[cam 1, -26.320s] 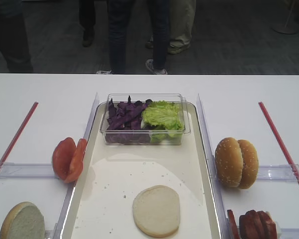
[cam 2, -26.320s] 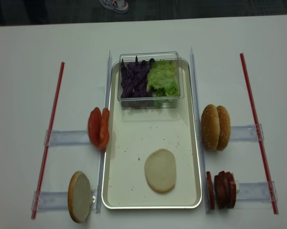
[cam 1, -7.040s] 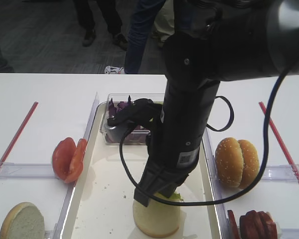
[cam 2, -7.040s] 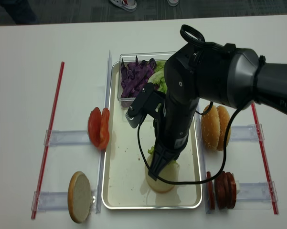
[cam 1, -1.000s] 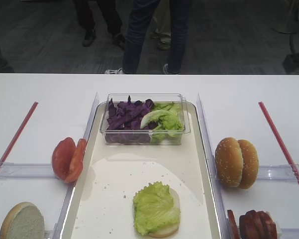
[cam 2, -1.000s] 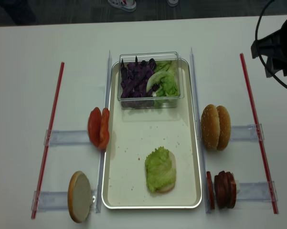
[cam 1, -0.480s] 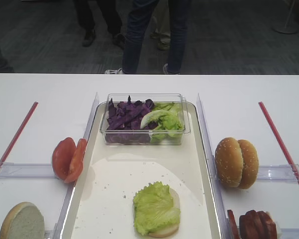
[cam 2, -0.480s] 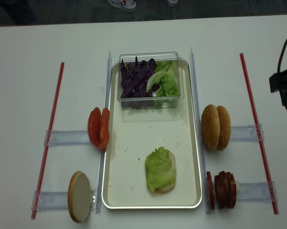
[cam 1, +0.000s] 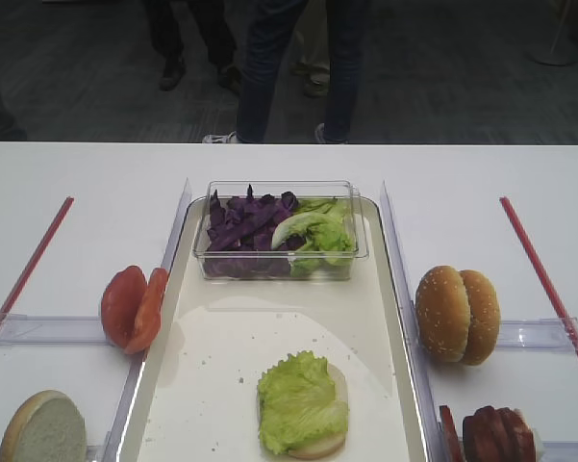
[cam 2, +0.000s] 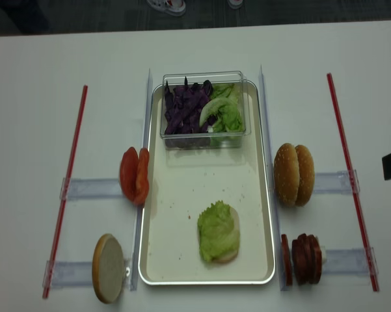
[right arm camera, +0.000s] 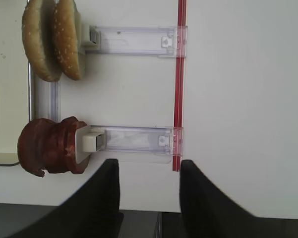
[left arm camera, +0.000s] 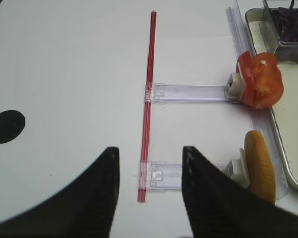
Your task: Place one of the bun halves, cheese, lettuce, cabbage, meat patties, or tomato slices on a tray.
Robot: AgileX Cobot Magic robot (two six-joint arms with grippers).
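The cream tray [cam 1: 188, 385] [cam 2: 162, 260] holds a bun half [cam 1: 339, 383] with a green lettuce leaf [cam 1: 298, 399] [cam 2: 218, 231] lying on it. At the tray's far end a clear tub [cam 1: 281, 268] contains purple cabbage [cam 1: 240, 226] and more lettuce [cam 1: 317, 231]. Tomato slices [cam 1: 133, 306] [left arm camera: 260, 79] stand left of the tray, with a bun half [cam 1: 43, 428] [left arm camera: 260, 166] nearer. Bun halves [cam 1: 457, 313] [right arm camera: 52, 37] and meat patties [cam 1: 495, 433] [right arm camera: 47, 146] stand to the right. My right gripper [right arm camera: 149, 162] is open and empty near the patties' holder. My left gripper [left arm camera: 149, 148] is open and empty over bare table.
Red strips [cam 1: 31, 260] [cam 1: 543, 274] run along both sides of the table. Clear plastic holders [right arm camera: 134, 40] [left arm camera: 188, 92] carry the upright food. A black round mark [left arm camera: 7, 126] lies on the table at the left. People's legs [cam 1: 298, 67] stand beyond the far edge.
The right arm has drawn back to the right, leaving the exterior high view and sliding down the right edge of the realsense view. The food has not moved.
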